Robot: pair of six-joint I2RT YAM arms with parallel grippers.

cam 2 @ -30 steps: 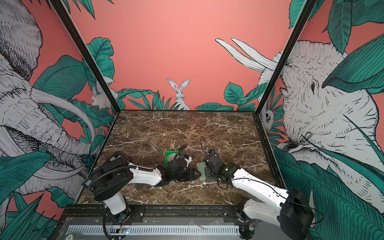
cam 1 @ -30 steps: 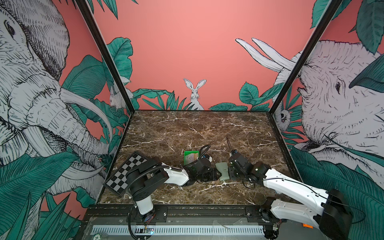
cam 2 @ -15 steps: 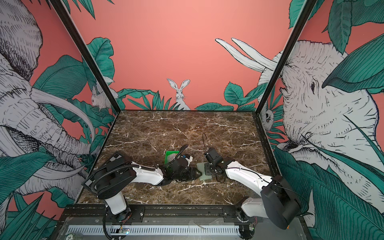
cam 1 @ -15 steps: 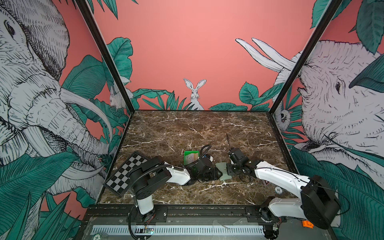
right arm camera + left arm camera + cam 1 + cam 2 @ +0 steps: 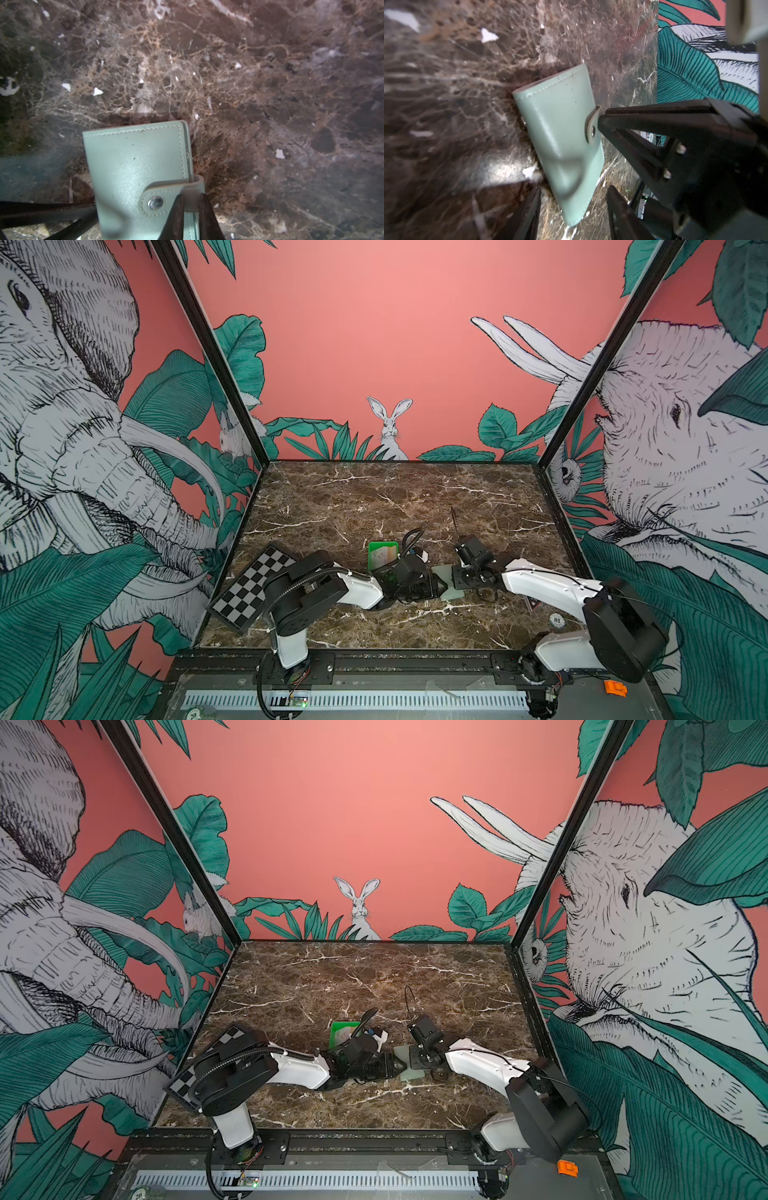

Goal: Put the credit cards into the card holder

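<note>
The card holder [image 5: 451, 592] [image 5: 412, 1073] is a pale sage-green wallet lying shut on the marble between both grippers. Its snap strap [image 5: 164, 197] is buttoned. My right gripper [image 5: 191, 200] [image 5: 457, 578] is shut on the loop of that strap at the wallet's edge; the left wrist view also shows this right gripper [image 5: 600, 122]. My left gripper [image 5: 574, 189] [image 5: 437, 585] is open, with one finger on each side of the wallet's [image 5: 560, 128] end and a gap at both. The credit cards [image 5: 383, 554] [image 5: 345, 1032], pale and tan-orange, lie in a tray behind the left gripper.
The bright green tray [image 5: 371, 547] holding the cards sits just behind the left wrist. A checkerboard plate [image 5: 253, 589] leans at the left wall. A small round tag [image 5: 557, 619] lies near the right arm's base. Patterned walls close in three sides.
The right gripper's jaws have closed onto the strap. The right arm has drawn in and its elbow has risen. The left arm has shifted slightly to the right.
</note>
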